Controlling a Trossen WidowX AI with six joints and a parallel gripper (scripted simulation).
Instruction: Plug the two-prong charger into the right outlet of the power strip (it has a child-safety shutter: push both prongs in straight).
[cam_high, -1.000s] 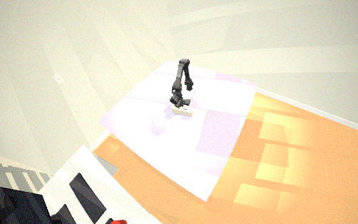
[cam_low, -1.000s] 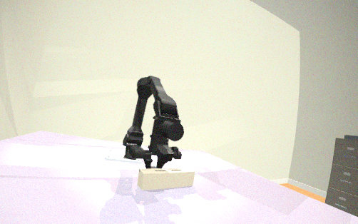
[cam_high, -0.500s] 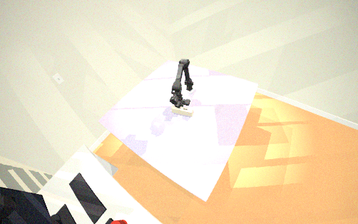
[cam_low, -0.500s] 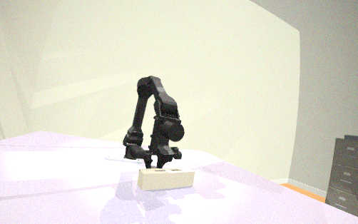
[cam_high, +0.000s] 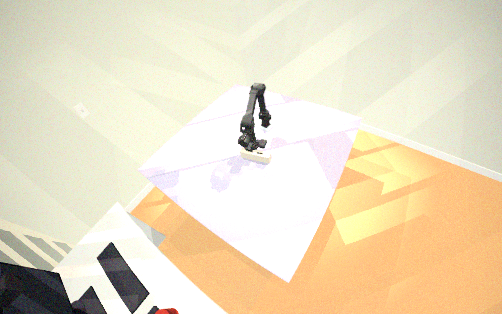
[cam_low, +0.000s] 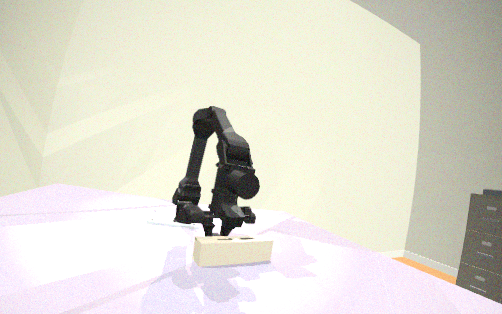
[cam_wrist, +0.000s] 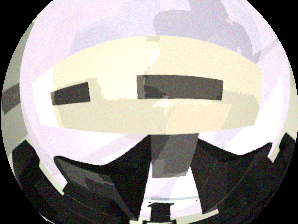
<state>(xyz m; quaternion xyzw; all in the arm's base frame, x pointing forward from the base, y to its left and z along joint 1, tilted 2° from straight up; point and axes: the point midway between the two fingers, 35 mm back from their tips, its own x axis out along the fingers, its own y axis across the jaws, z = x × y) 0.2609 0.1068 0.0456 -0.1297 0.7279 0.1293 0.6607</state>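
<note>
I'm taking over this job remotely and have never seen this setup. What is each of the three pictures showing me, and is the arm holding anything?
The dark machine is a single robot arm on a pale lilac table. One picture looks down from high above, one from the side at table level, and the round one from the wrist, just behind the gripper. The cream block is the power strip, with two dark outlets on top. The gripper is shut on the grey charger, poised right beside the strip.
</note>
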